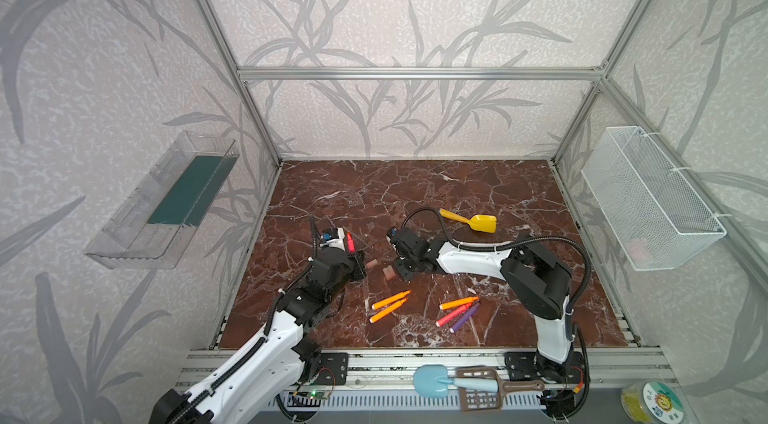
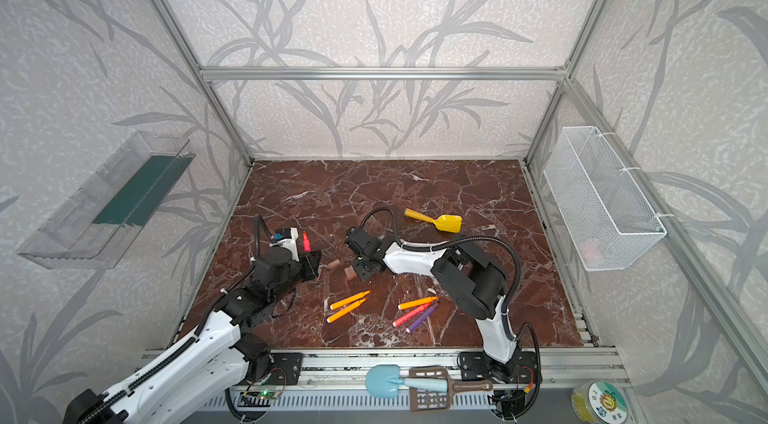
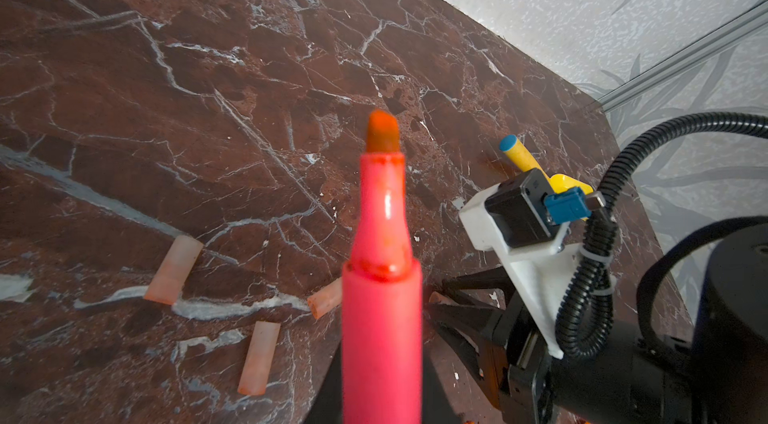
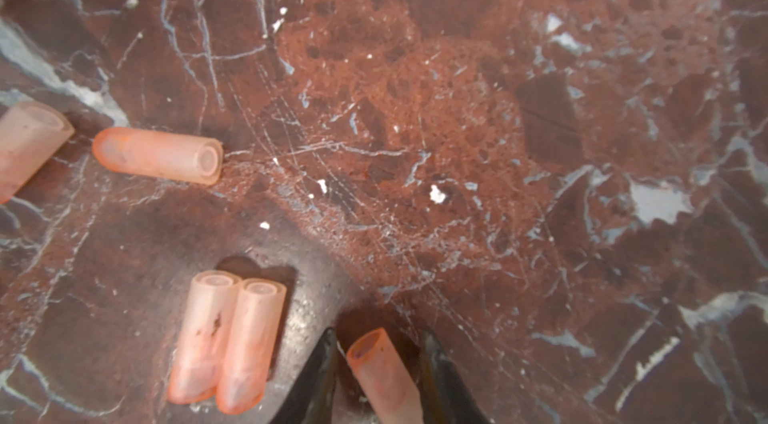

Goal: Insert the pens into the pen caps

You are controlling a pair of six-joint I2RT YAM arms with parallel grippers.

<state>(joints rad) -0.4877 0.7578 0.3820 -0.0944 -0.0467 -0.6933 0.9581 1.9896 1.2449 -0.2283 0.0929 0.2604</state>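
Your count stands at none of six pens capped. One: the held red-pink pen (image 1: pixel 350 242) stands tip-up in your left gripper (image 1: pixel 356 262), which is clamped tight on its barrel, left of the worktop's (image 1: pixel 415 193) middle. Two to six lie loose toward the front: two orange pens (image 1: pixel 390 298) side by side, then a third orange pen (image 1: pixel 459 302), a loose red-pink pen (image 1: pixel 453 315) and a purple pen (image 1: pixel 464 317) bunched together. The caps are six and all empty, lying between the arms: a touching pair (image 4: pixel 228 343), a lone cap (image 4: pixel 158 156), two edge caps (image 4: pixel 29 139) and the straddled cap (image 4: pixel 384 376). Your right gripper (image 4: pixel 379 343) stands parted around that last one, a gap on each side (so nothing is gripped). By this tally, all six insertions remain.
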